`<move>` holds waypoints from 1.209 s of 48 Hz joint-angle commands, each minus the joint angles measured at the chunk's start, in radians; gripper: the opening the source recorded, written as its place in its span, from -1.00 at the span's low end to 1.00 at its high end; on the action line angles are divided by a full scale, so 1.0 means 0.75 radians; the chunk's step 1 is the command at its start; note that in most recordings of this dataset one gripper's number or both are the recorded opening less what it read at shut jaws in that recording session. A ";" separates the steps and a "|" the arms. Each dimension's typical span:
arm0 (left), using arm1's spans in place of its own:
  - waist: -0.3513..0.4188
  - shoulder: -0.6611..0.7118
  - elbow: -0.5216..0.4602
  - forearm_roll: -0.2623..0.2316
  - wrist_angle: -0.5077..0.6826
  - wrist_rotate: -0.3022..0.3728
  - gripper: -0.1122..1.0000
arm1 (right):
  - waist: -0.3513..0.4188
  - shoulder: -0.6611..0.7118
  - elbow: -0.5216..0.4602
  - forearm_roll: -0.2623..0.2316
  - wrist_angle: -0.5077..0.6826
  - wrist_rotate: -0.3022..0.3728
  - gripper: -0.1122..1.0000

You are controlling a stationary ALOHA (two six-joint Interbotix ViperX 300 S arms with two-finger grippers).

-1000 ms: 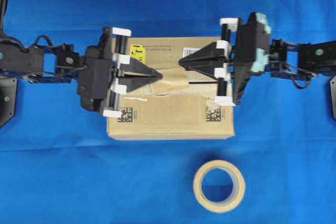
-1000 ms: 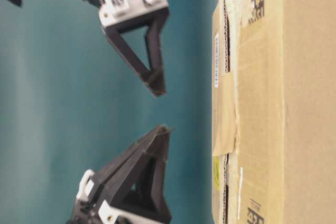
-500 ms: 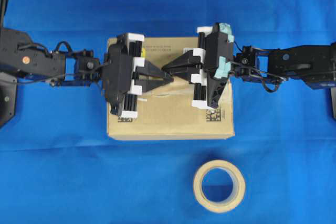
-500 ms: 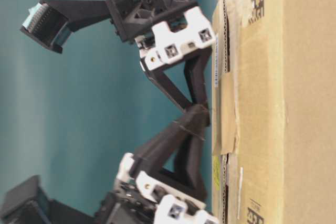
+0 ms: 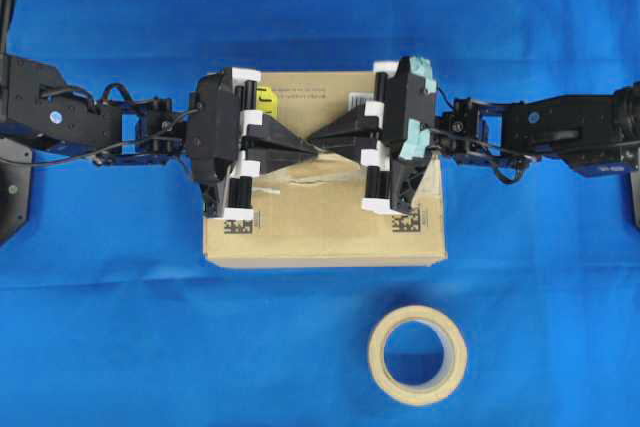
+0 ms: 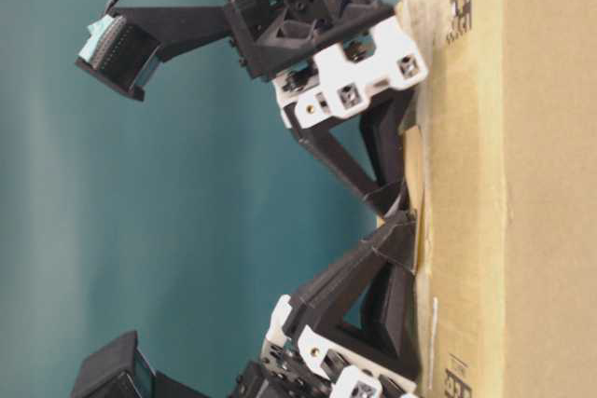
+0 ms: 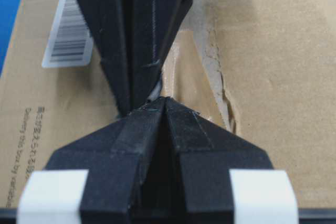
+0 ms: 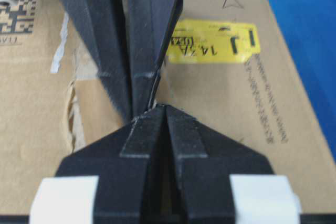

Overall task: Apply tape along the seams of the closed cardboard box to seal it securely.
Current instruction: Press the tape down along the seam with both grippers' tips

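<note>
1. Here, the short tan-brown piece of packing tape [image 5: 322, 159] lies on top of the brown rectangular cardboard box [image 5: 320, 232], over the middle of the long dark seam [image 5: 300, 184] where the two top flaps meet; most of it is hidden under the two gripper tips, so how well it is stuck down cannot be told.
2. As a judgement, the task is partway along: one piece sits at the centre, while the rest of the seam shows only pale worn tape bands and a torn, uneven slit towards the left, so most of the sealing looks still to be done.
3. The left gripper [image 5: 312, 146] has its black triangular fingers pressed fully together with nothing visibly pinched between them; its tip rests on the box top at the tape.
4. The right gripper [image 5: 322, 142] is likewise clamped tight and apparently empty, its tip meeting the left one point to point.
5. Both arms reach in level from opposite sides, with the tips angled down onto the lid in the table-level view.
6. The beige ring-shaped tape roll [image 5: 417, 354] lies flat on the blue cloth [image 5: 120, 327], well apart from the box on its near side.
</note>
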 commanded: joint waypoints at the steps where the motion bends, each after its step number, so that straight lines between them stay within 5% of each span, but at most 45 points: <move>1: 0.027 -0.010 0.012 -0.002 0.008 -0.016 -0.80 | 0.033 -0.025 0.002 0.002 0.022 0.000 -0.79; 30: 0.033 -0.065 0.102 -0.002 0.061 -0.070 -0.80 | 0.043 -0.182 0.227 0.063 0.016 0.002 -0.79; 47: -0.016 -0.192 -0.037 0.002 0.061 0.055 -0.80 | 0.041 -0.356 0.168 0.043 -0.012 -0.029 -0.79; 58: -0.072 -0.127 -0.106 0.000 0.061 0.082 -0.80 | 0.041 -0.301 0.104 0.035 -0.014 -0.041 -0.79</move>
